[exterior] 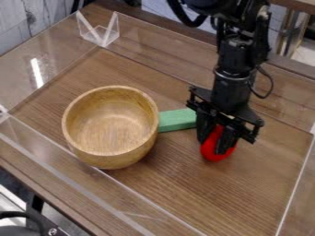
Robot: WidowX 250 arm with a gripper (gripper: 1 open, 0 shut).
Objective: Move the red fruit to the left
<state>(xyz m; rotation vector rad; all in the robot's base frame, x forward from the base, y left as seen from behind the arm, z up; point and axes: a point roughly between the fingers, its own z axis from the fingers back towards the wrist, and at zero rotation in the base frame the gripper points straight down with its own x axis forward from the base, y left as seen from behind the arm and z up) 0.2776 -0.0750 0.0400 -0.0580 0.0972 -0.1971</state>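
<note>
"Right side of the table, gripper down over the red fruit. Fingers either side, dark against red. Jaws apart by at least the fruit's width. Pinching it?"

"Can't tell from where I stand. They straddle it, but firm contact is hidden. Fruit looks to be on the wood."

"Why so upright?"

"Arm comes from the far side, hand pointing down. My guess: a round thing rolls if nudged, so a finger on each flank keeps it centred."

"And the green block?"

"Just beside, between the fruit and the wooden bowl. Bowl stands farther left, open side up. Both lie on the leftward side, so I'd judge a lift wiser than a drag; sliding could shove the block."

"Stage?"

"Grasping, I'd say. Leftward carry still to do. Smooth skin might slip if caught high."
</note>
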